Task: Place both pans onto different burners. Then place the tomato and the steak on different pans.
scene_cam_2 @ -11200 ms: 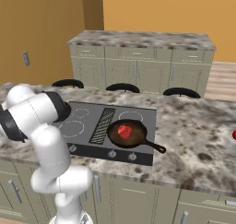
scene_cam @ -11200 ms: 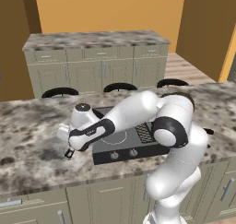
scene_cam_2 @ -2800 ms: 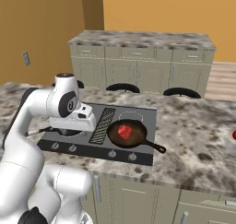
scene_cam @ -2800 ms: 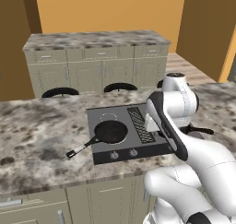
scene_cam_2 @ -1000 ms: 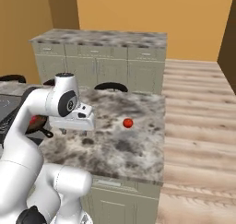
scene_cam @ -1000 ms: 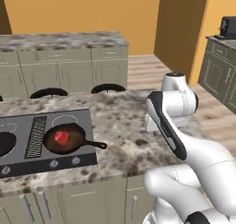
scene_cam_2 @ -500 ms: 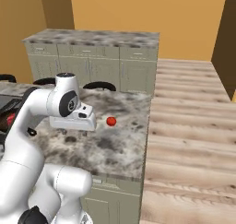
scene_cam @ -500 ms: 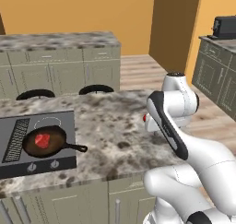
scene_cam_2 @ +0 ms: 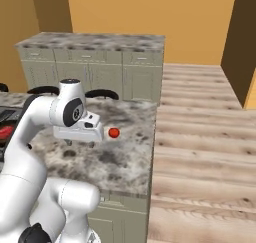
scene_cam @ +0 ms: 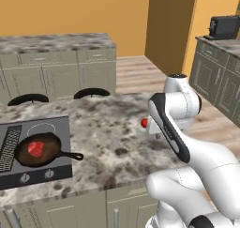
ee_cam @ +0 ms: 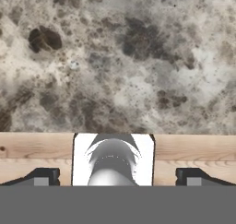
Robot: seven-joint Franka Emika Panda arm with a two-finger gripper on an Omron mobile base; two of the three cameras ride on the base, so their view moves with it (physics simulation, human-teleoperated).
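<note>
My gripper (scene_cam_2: pixel 80 143) hangs wide open and holds nothing, above the counter (scene_cam_2: pixel 125 157). The tomato (scene_cam_2: pixel 114 132) sits on the counter just beside it, at its 2 o'clock. The steak (scene_cam: pixel 35 148) lies in the brown pan (scene_cam: pixel 38 150) on the cooktop (scene_cam: pixel 33 152).

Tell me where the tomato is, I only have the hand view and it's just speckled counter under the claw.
Observer: In the right base view the tomato sits on the counter just beside the open claw, untouched.
Operator: And the steak?
Observer: The left base view has the steak lying inside the brown pan on the cooktop, far along the counter.
Operator: Which way is the handle?
Observer: Its black handle points toward the tomato's end.
</note>
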